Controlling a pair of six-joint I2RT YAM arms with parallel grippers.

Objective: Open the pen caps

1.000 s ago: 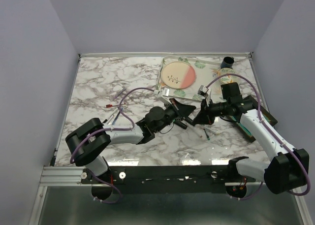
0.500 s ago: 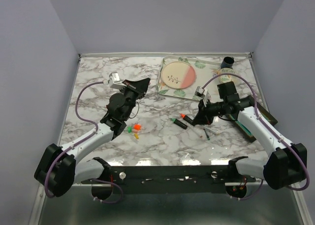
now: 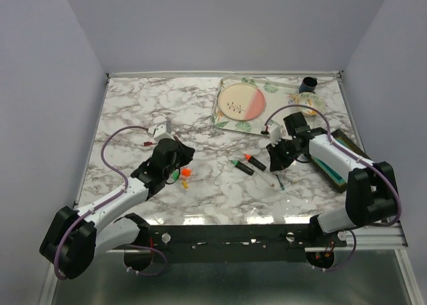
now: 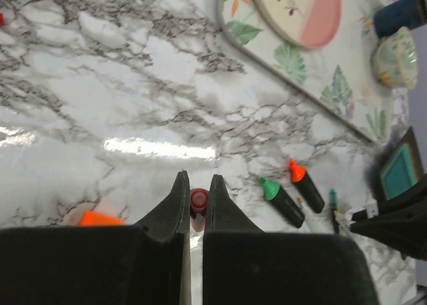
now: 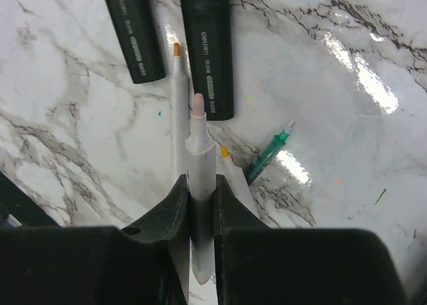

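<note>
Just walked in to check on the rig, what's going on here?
Both arms are uncapping pens. The left jaws are shut on a small red cap near loose caps on the marble table. The right jaws grip a thin white pen, tip bare, by two black highlighters.

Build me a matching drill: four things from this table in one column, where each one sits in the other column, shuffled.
1. red cap
2. white pen
3. orange cap
4. plate

A. on the leaf-print tray
B. in the right end effector
C. loose on the marble table
D. in the left end effector

Pairs: 1-D, 2-B, 3-C, 4-A
</note>
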